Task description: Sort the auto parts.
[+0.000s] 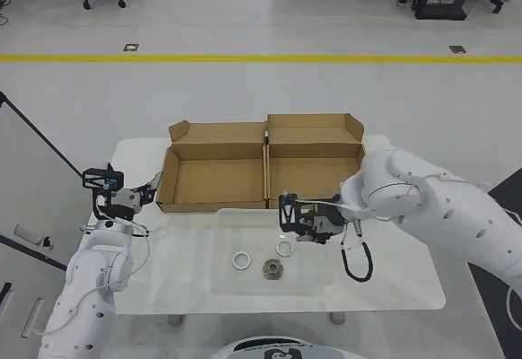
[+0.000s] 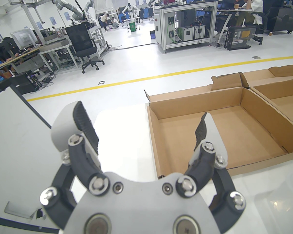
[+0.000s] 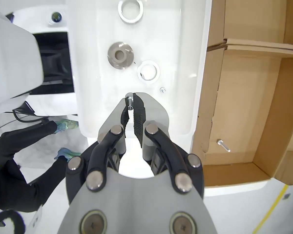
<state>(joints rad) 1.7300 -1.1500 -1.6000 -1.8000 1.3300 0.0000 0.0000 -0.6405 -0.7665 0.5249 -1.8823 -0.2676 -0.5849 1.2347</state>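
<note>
Steel bolt (image 3: 130, 103) is pinched at the very tips of the nearly closed right gripper (image 3: 131, 97) above the white tray (image 3: 92, 74), so a jolt could twist it loose before the cardboard box (image 3: 249, 91).

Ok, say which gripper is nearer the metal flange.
Right. The right gripper, shut on a bolt, hangs over the tray beside the flange; the left gripper is by a cardboard box.

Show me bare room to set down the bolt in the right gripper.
Left box: floor bare. Right box: bare except one bolt by its tray-side wall. Tray: crowded along the middle by two white rings, a metal bushing and a small nut; a bare strip runs along its robot-side wall.
</note>
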